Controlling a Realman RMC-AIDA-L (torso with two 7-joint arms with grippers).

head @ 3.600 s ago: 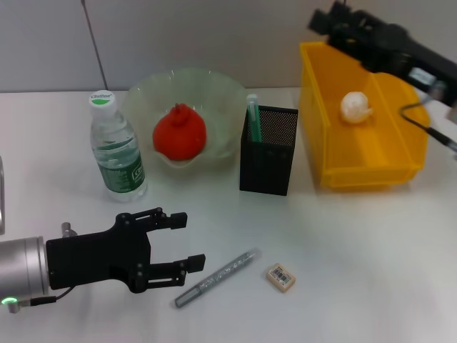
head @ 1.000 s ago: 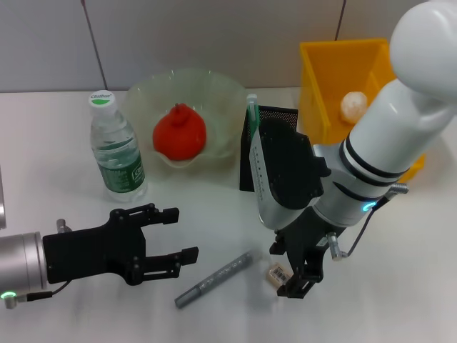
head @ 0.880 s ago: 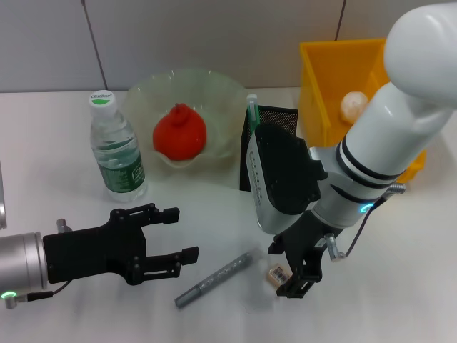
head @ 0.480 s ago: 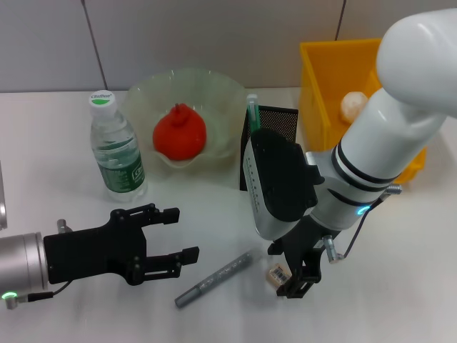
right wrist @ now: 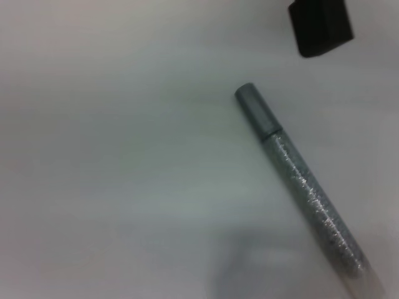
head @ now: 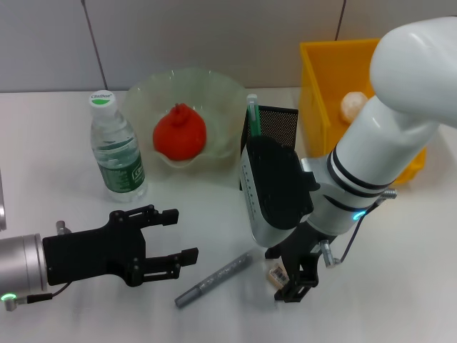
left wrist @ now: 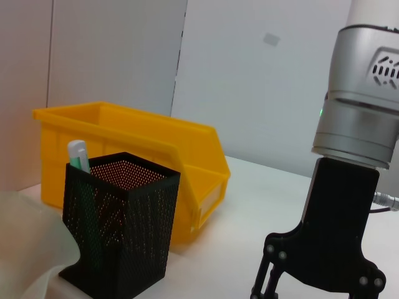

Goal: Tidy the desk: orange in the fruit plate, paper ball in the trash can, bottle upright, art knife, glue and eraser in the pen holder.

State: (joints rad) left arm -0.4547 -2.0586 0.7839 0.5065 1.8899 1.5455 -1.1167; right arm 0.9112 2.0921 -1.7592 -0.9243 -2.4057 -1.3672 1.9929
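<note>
While hovering low at about 8 o'clock on the white desk point(head: 64, 179), left gripper point(head: 175, 234) parked with black fingers spread wide, gripping nothing, tips pointed toward the glitter pen point(head: 215, 278). Just past those tips, at 6 o'clock, silver glitter pen lying flat and slanted, cap end toward the near edge; seen again in the right wrist view point(right wrist: 305, 188), with a black block point(right wrist: 320, 26) at the frame corner, identity not clear. Immediately beside the pen's far end, at 5 o'clock, right gripper point(head: 292, 274) pointing straight down over the eraser point(head: 278, 272), black fingers set narrow on either side of the tan block with its barcode label; contact with the block impossible to confirm, eraser apparently on the desk. Farther back, at 10 o'clock, bottle point(head: 117, 148) standing upright, pale cap on top. Beyond it toward 12 o'clock, orange point(head: 179, 133) sitting in the fruit plate point(head: 146, 97). Right beside that, pen holder point(head: 279, 123) with a pale green stick point(head: 252, 112) rising from it, partly hidden behind the right arm. Farthest, at 1 to 2 o'clock, trash can point(head: 320, 86) holding a whitish crumpled paper ball point(head: 351, 106).
</note>
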